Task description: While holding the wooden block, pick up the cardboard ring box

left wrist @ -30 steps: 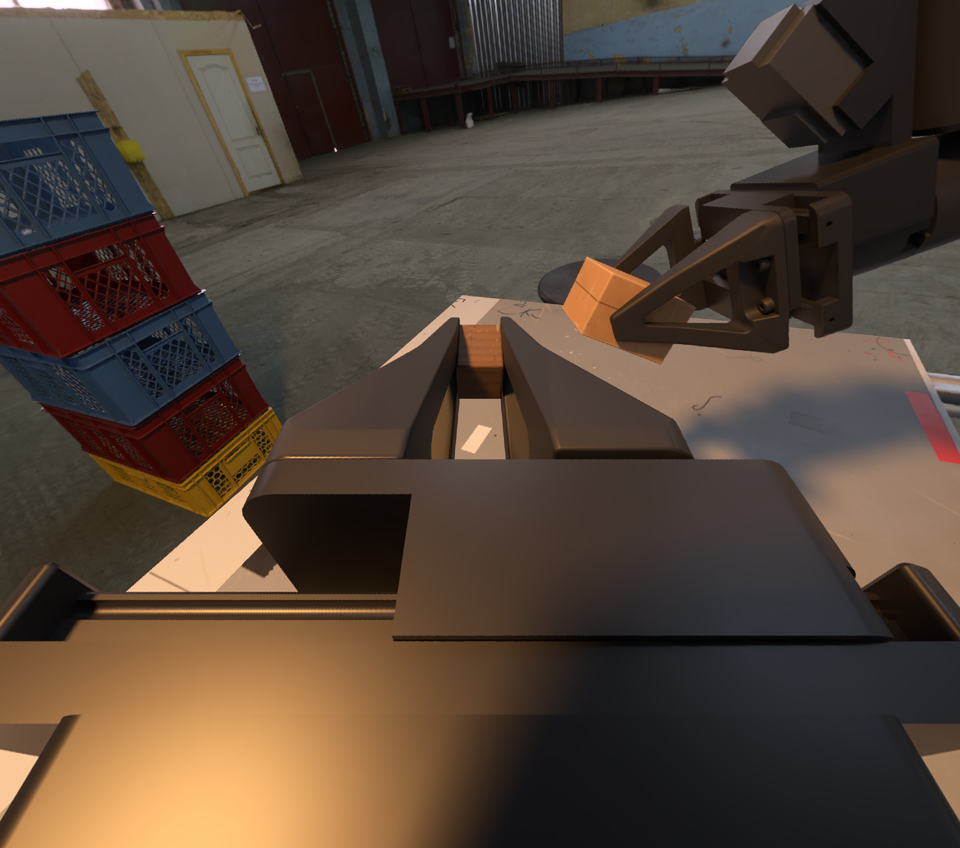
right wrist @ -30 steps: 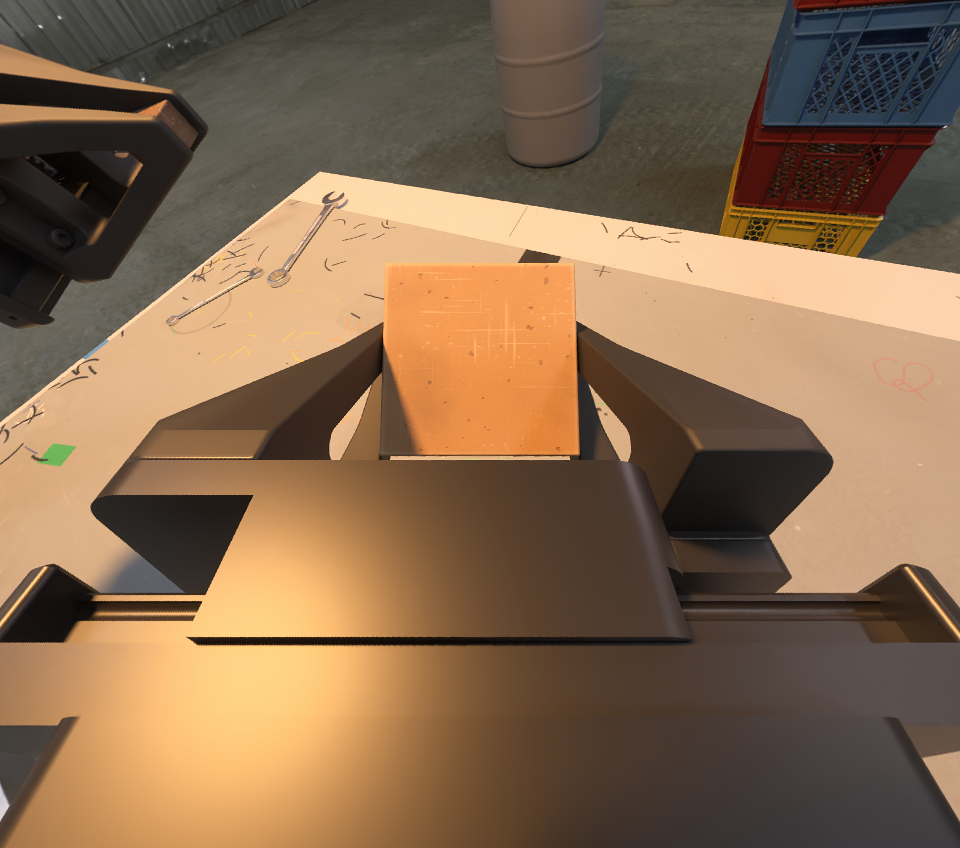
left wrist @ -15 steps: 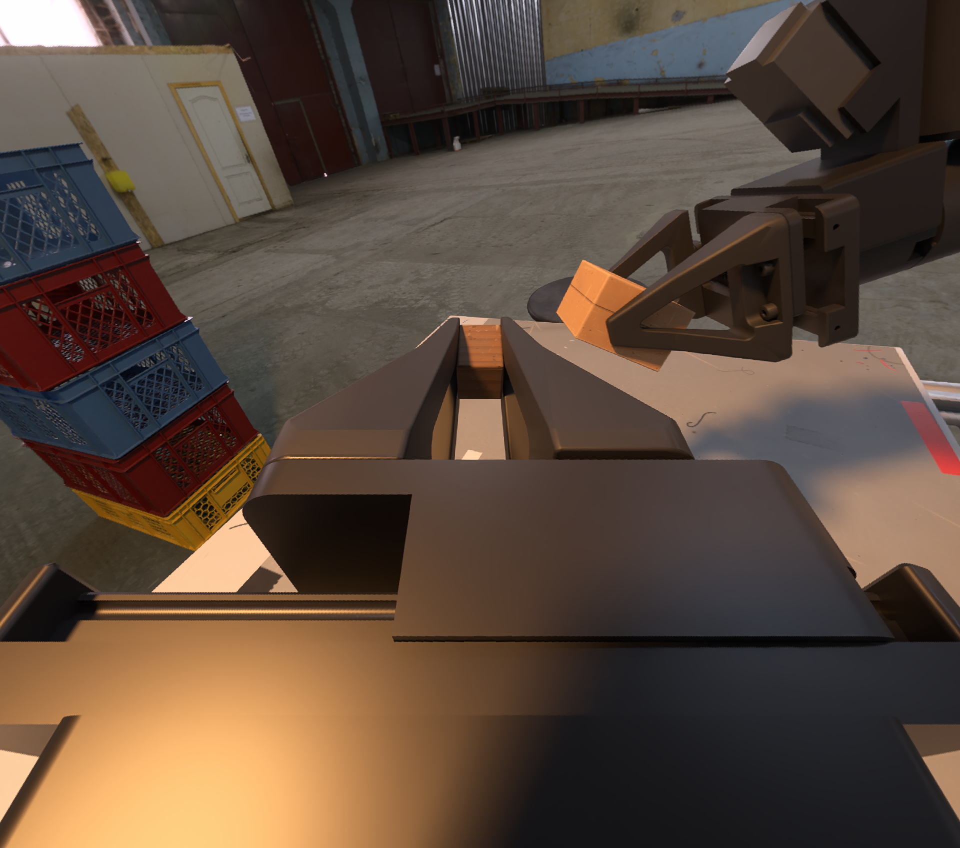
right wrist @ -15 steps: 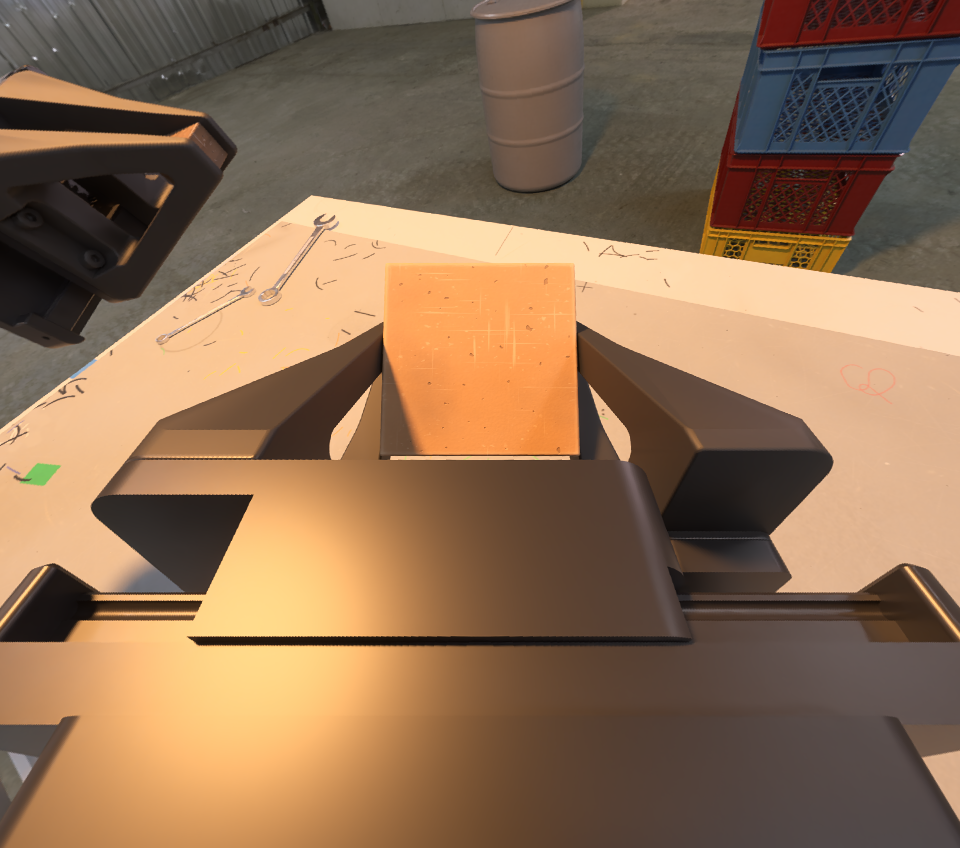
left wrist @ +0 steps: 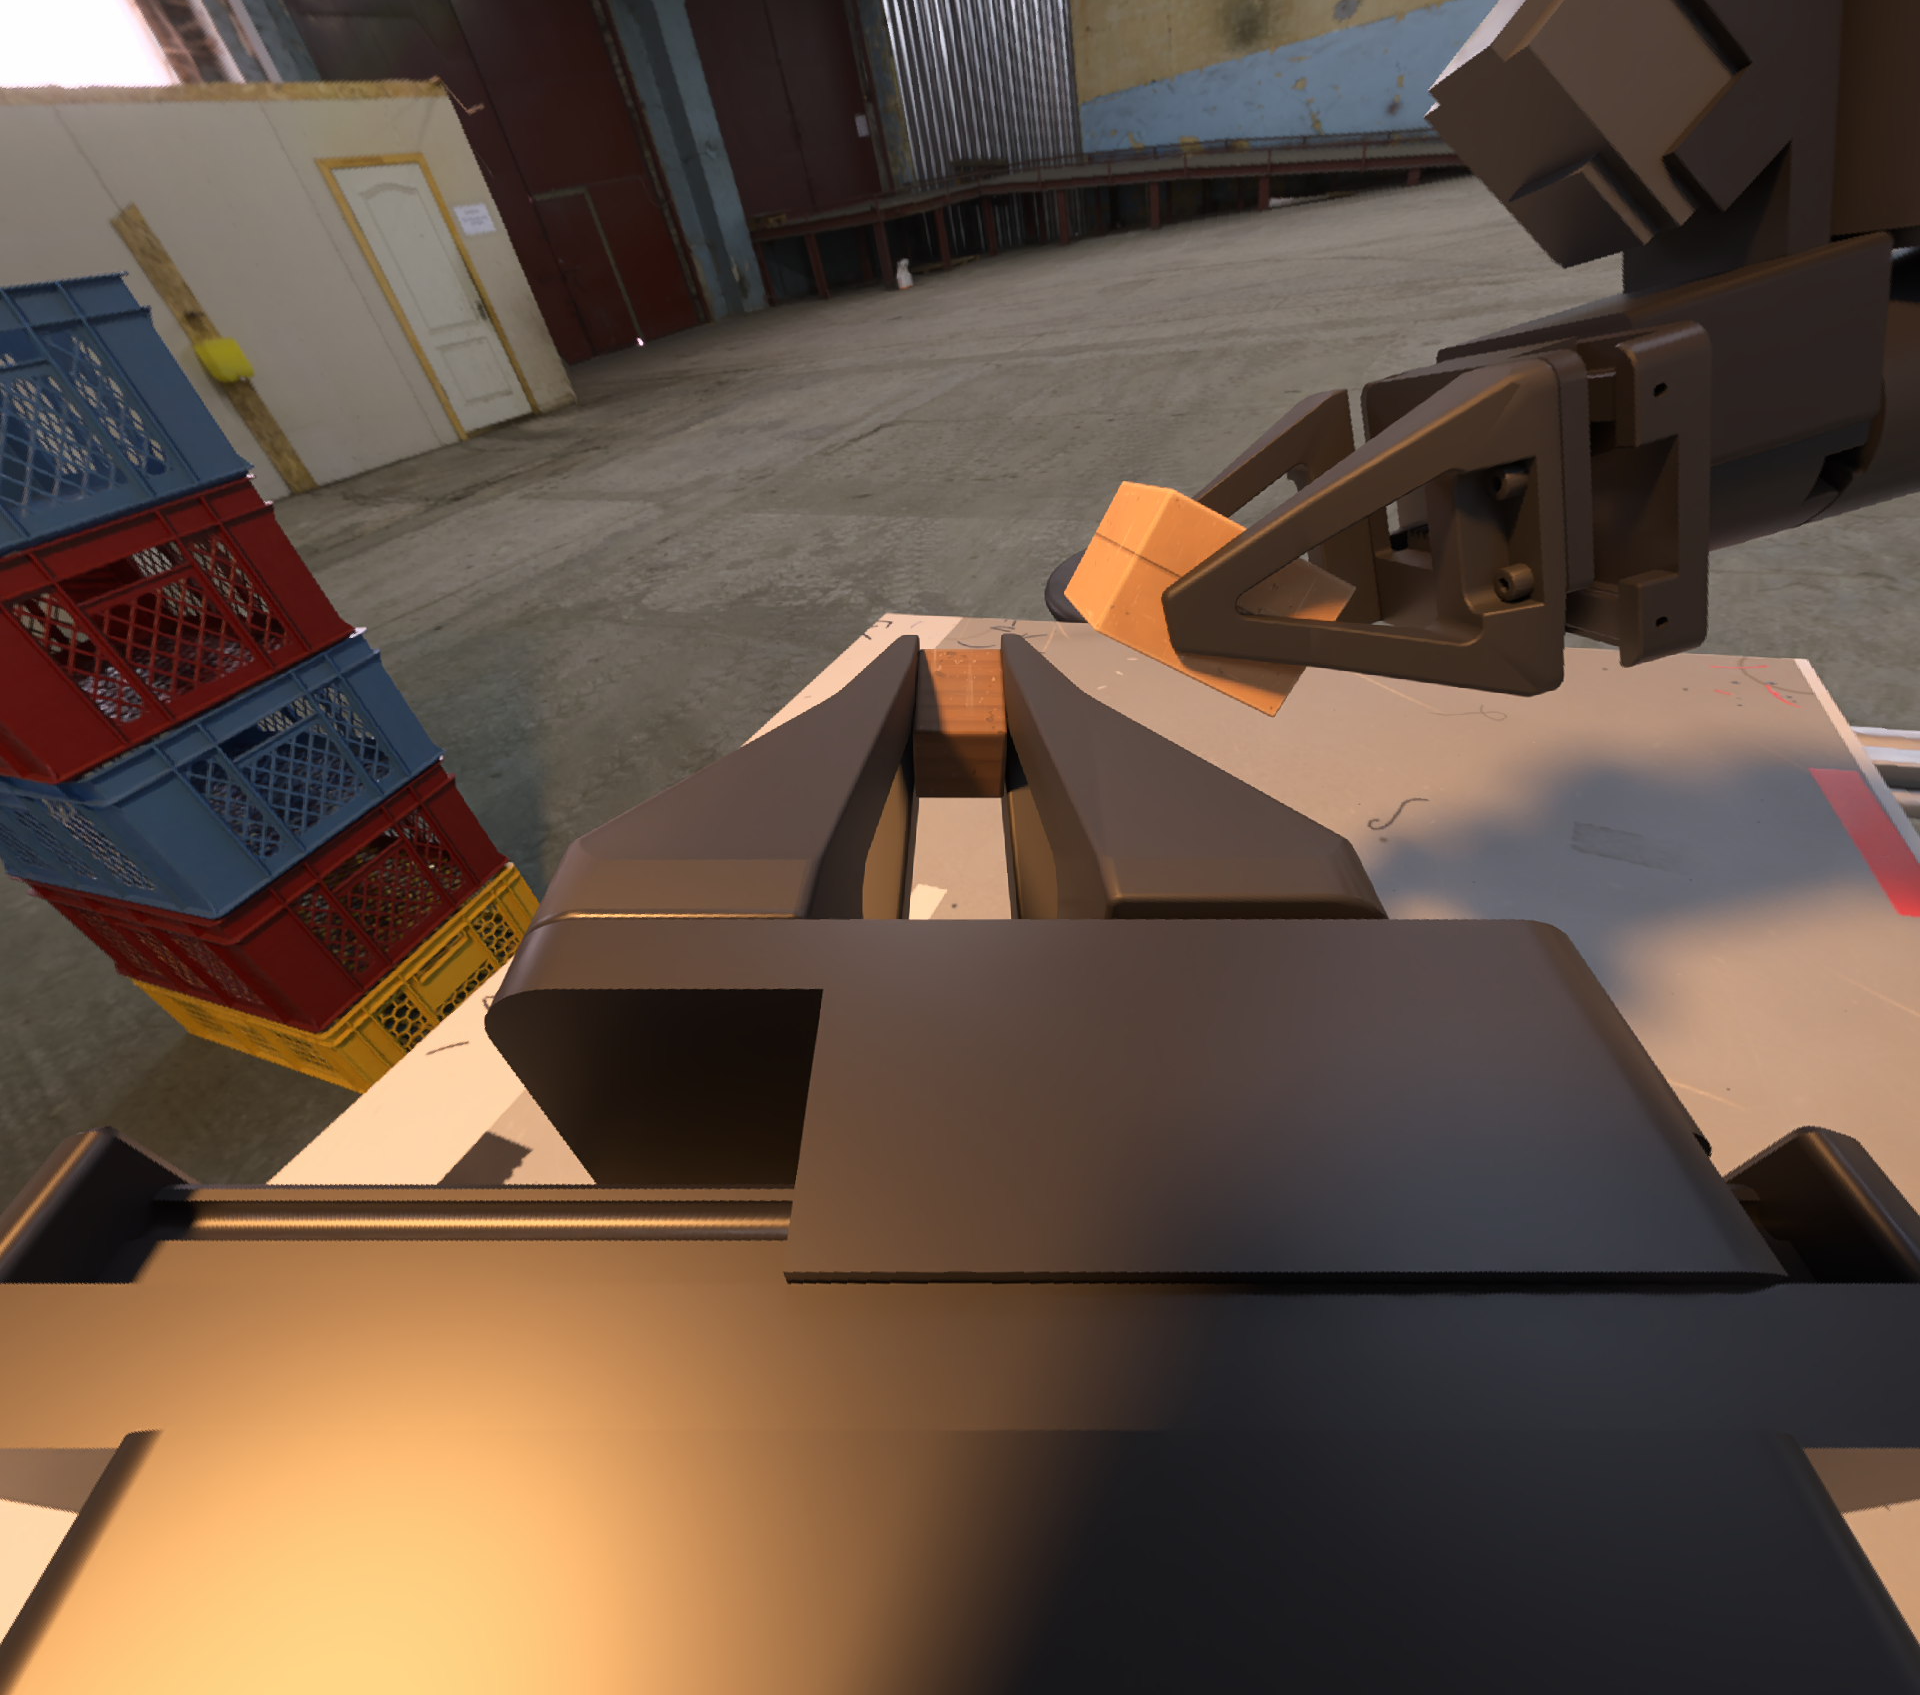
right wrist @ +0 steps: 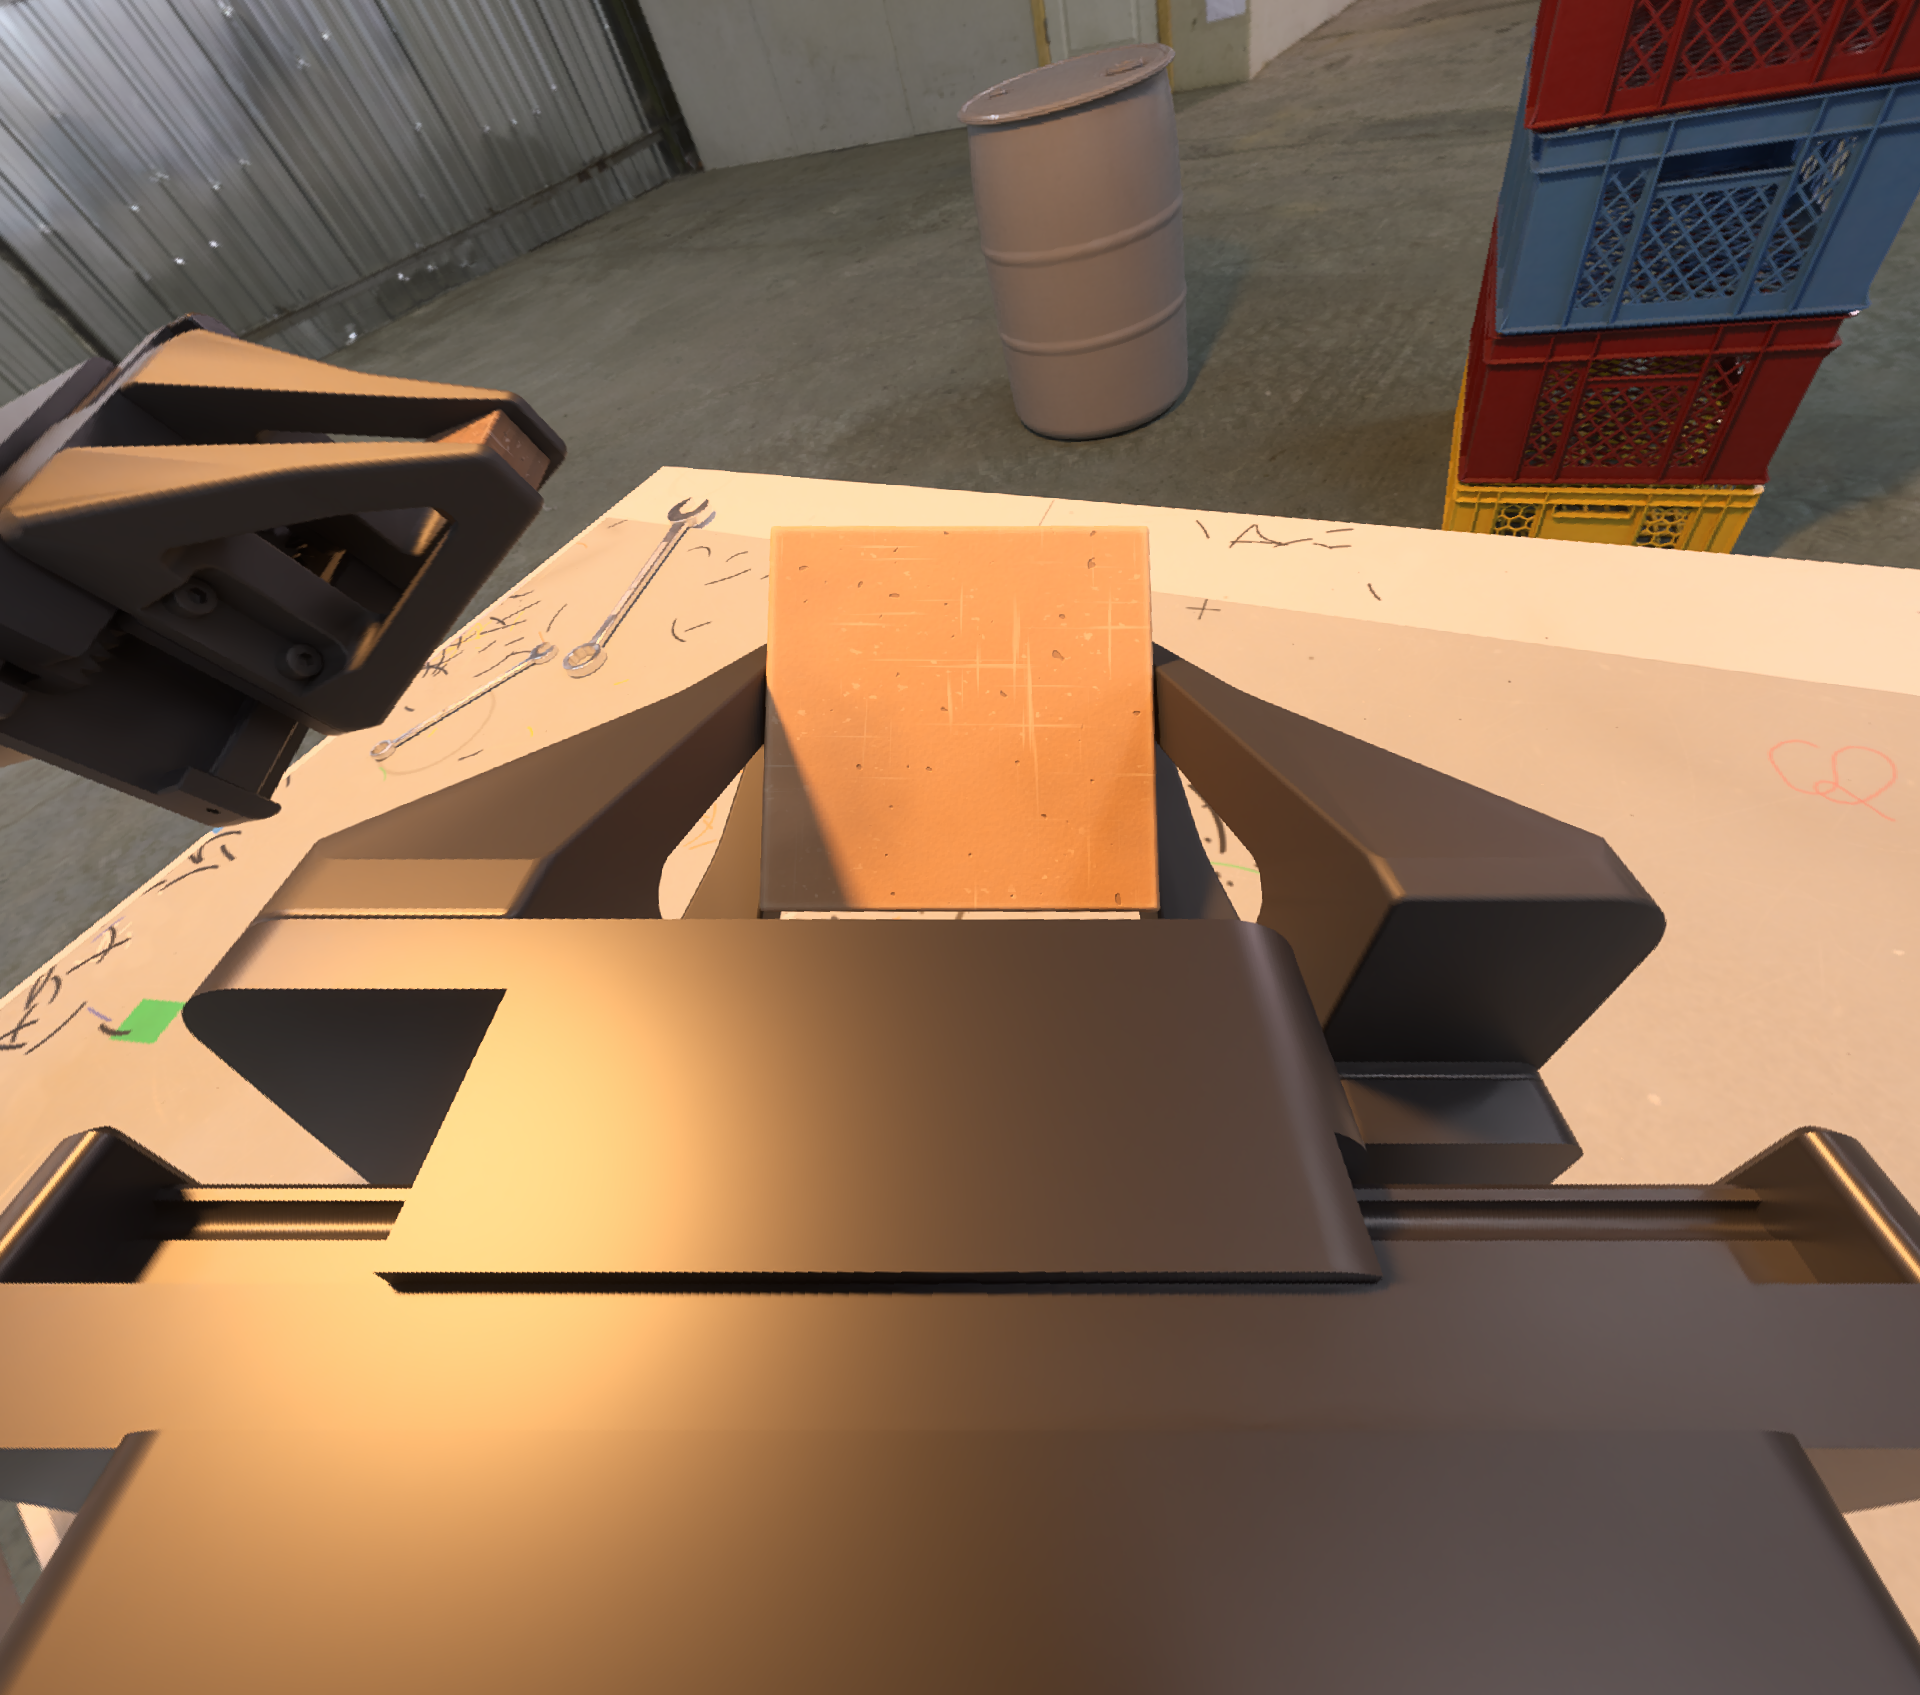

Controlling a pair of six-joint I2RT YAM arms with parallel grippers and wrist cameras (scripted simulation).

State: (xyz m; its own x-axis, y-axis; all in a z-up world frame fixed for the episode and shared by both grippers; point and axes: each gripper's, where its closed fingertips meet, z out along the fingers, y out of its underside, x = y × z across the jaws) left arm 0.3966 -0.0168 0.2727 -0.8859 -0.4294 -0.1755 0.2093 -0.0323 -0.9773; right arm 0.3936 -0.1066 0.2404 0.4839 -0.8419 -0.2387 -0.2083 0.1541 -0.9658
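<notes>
Orange cardboard fills the middle of the right wrist view: we log the cardboard ring box (right wrist: 958,715) clamped between the two fingers of the right gripper (right wrist: 958,772), one finger pressed against each side face, and the box lifted clear of the table (right wrist: 1558,814). In the left wrist view we see the same box (left wrist: 1138,580) off the surface, tilted, near the table's far edge, with the right gripper (left wrist: 1236,637) closed around it. The left gripper (left wrist: 961,710) has its fingers drawn in narrow on the wooden block (left wrist: 961,700), a small brown piece pinched at the fingertips and held above the table's far left corner area. In the right wrist view the left gripper (right wrist: 520,440) hangs over the table's left edge, the block showing only as a sliver at its tip. We note two wrenches (right wrist: 623,606) lying flat by the far left corner amid scribbled marks, and a green square (right wrist: 145,1020) near the left edge. Beyond the far edge, on the concrete floor, stand a grey drum (right wrist: 1081,243) and a stack of red, blue and yellow crates (right wrist: 1683,243).
</notes>
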